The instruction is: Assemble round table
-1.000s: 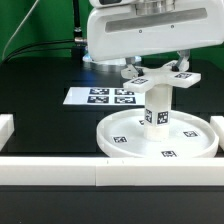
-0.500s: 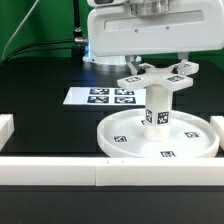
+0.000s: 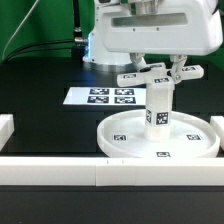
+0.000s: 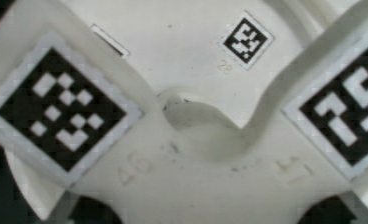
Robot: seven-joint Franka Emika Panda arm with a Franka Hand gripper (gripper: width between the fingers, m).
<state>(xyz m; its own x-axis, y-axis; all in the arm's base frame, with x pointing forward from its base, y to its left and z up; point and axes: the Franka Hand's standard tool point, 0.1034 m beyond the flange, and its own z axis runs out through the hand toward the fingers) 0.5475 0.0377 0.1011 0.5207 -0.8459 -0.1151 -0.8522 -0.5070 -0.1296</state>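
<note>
Cross-shaped piece: rotated atop the leg
Pincer: pinching it
Meaning: screwing-on likely under way

Black table underneath. Marker board flat toward the far side, four tags up. Long white border bar along the near edge, another at the exterior view's left.

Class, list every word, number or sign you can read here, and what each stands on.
No words or brands are readable, but a faint number, seemingly 46, is on the cross-shaped piece.
Faint numbers, seemingly 47 and 28, also show on that piece and the disc respectively. Otherwise only black-and-white square tags, coded patterns not text: on the white plastic cross-shaped piece, the short white cylinder leg, the large white rimmed round disc and the flat white marker board.
</note>
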